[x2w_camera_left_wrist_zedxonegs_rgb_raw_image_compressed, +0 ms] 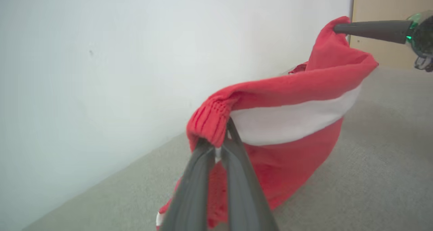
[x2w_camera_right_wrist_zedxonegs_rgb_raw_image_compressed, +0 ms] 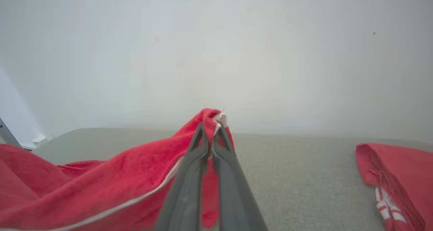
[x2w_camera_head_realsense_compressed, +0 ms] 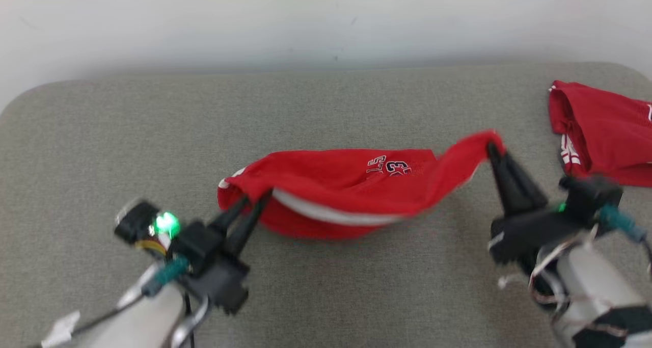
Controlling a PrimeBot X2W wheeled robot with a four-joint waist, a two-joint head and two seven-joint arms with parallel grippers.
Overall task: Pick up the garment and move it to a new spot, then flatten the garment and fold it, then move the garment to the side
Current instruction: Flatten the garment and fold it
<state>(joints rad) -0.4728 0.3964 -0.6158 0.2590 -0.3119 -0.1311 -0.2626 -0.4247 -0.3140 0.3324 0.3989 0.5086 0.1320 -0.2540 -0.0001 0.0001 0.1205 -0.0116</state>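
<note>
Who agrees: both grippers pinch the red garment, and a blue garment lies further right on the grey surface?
Wrong colour: the second garment is red too, as the head view shows. The left gripper and right gripper do both pinch the red garment.

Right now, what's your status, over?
Left gripper, right gripper shut on garment ends. Middle sags to table. Second garment lies right, apart.

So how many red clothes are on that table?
2. One garment sags in the middle, pinched at its ends by the left fingers and right fingers. The second garment lies at the far right of the table, partly out of the picture.
</note>
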